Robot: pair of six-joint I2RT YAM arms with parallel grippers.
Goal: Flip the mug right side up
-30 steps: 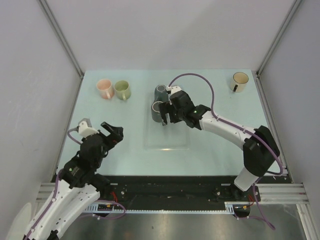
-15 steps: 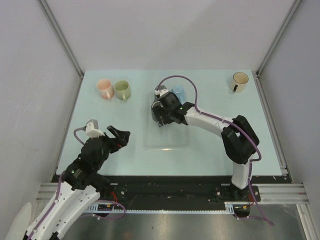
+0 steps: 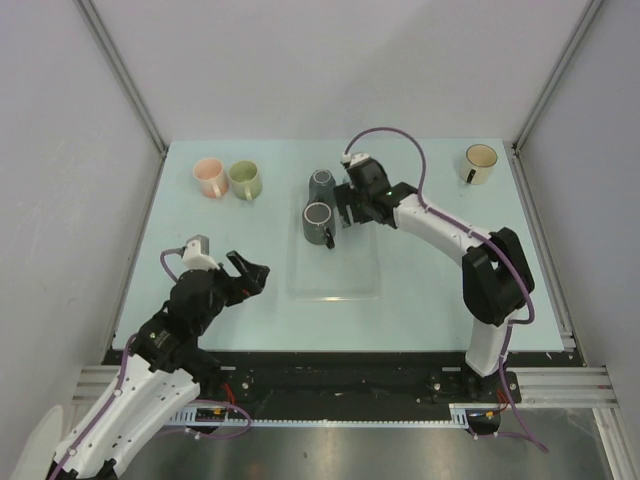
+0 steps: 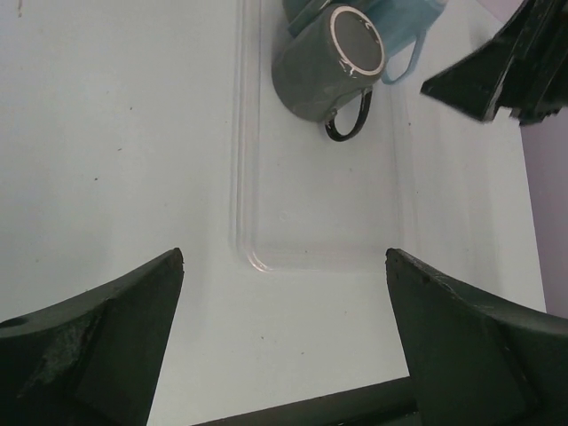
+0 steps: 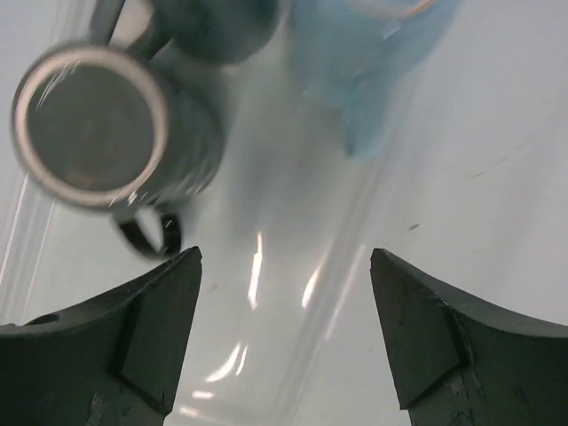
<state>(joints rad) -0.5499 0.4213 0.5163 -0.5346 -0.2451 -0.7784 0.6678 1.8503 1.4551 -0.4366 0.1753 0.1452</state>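
Note:
Two dark grey mugs stand on a clear tray [image 3: 335, 285]. The nearer grey mug [image 3: 318, 220] [image 4: 330, 64] [image 5: 93, 124] shows a flat, pale-ringed face on top, which looks like its base, with its black handle toward the near side. The second grey mug [image 3: 322, 183] [image 5: 213, 22] stands just behind it. A light blue mug [image 4: 410, 19] [image 5: 373, 62] sits beside them, hidden under the arm in the top view. My right gripper [image 3: 347, 208] [image 5: 284, 253] hovers open just right of the grey mugs, holding nothing. My left gripper [image 3: 250, 270] [image 4: 284, 257] is open and far away, near the table's front left.
A pink mug [image 3: 208, 177] and a green mug [image 3: 245, 180] stand at the back left. At the back right corner is a cream mug [image 3: 480, 163]. The right arm's purple cable [image 3: 390, 140] arches over the back of the table.
My right gripper has pulled back to the right from over the nearer grey mug, uncovering it, its jaws a little narrower. My left arm has edged forward and right.

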